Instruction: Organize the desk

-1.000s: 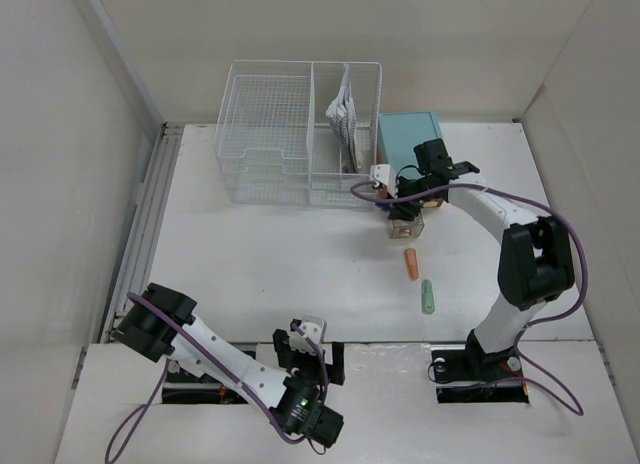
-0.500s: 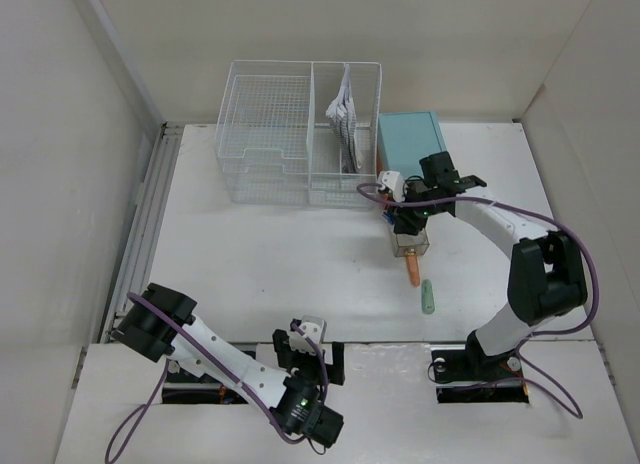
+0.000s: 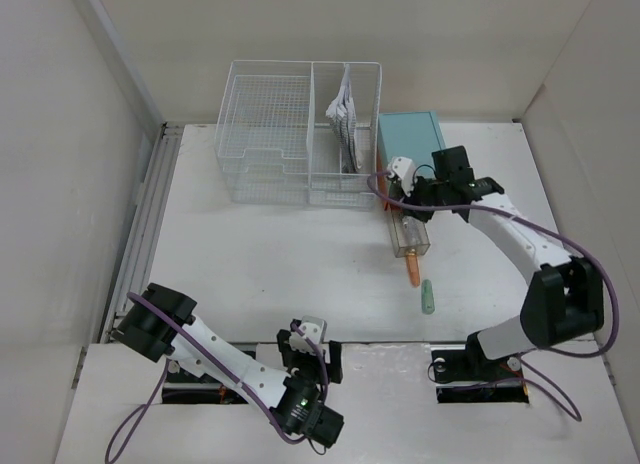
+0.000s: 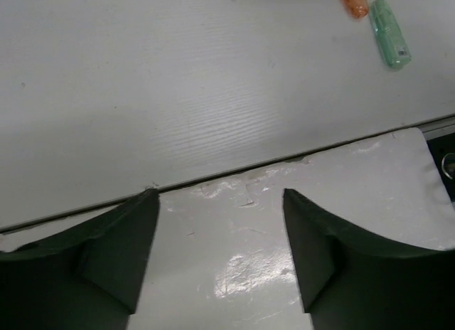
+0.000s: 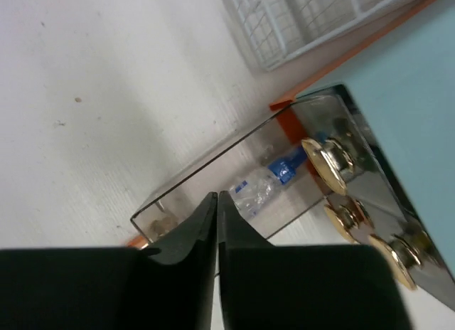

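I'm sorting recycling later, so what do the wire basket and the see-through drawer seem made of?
The basket: likely white-coated metal wire, seen as a thin open grid. The drawer: probably clear glossy plastic; things inside show through its wall. Its knobs look shiny gold, metal or plated.

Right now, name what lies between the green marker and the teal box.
Top view: the orange marker, then the pulled-out clear drawer, held by the right gripper.

Enclosure: plain off-white rear wall [image 3: 430, 44], left wall [image 3: 50, 204], right wall [image 3: 605, 94] around matte white bench [image 3: 270, 254]. Lighting even, diffuse; shadows soft. Glare spot on glossy base plate [image 4: 242, 266].
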You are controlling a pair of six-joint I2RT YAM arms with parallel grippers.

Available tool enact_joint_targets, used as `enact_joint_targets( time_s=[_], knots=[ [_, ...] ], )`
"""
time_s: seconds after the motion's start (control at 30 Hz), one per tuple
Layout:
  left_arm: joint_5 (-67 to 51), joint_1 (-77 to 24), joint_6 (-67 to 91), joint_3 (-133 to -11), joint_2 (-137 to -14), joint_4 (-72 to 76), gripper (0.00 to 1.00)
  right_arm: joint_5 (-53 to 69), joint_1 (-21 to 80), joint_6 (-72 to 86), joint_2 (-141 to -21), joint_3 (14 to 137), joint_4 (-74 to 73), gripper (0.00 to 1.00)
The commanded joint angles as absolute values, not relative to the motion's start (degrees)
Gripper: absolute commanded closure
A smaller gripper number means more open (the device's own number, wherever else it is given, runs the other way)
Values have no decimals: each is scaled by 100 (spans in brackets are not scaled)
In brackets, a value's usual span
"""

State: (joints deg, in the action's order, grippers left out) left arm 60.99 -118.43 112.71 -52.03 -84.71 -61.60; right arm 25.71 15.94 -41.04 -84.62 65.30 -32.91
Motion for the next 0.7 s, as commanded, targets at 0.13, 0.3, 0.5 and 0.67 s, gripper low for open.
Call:
enact_joint_targets(
  time_s=[0.13,0.3,0.5,0.67],
  knots=[
    [7092,-11286,10804,-5379,-8298,-4575,74,1970,889,-3341,-7647,6170,-2611,100],
    [6892,-10434,7142,-5073,-7833,-1210,73,1880,327,-2462,-7515,5845,-2276,97],
    [4555,-8747,5063,-3542,-7277,3478,42,2740,-342,-1654,-7567,5836,-2276,0],
    [3194,-7615,4642,-3779,-8004,4278,40,4014,-1053,-339,-8138,5609,-1716,47]
  ],
)
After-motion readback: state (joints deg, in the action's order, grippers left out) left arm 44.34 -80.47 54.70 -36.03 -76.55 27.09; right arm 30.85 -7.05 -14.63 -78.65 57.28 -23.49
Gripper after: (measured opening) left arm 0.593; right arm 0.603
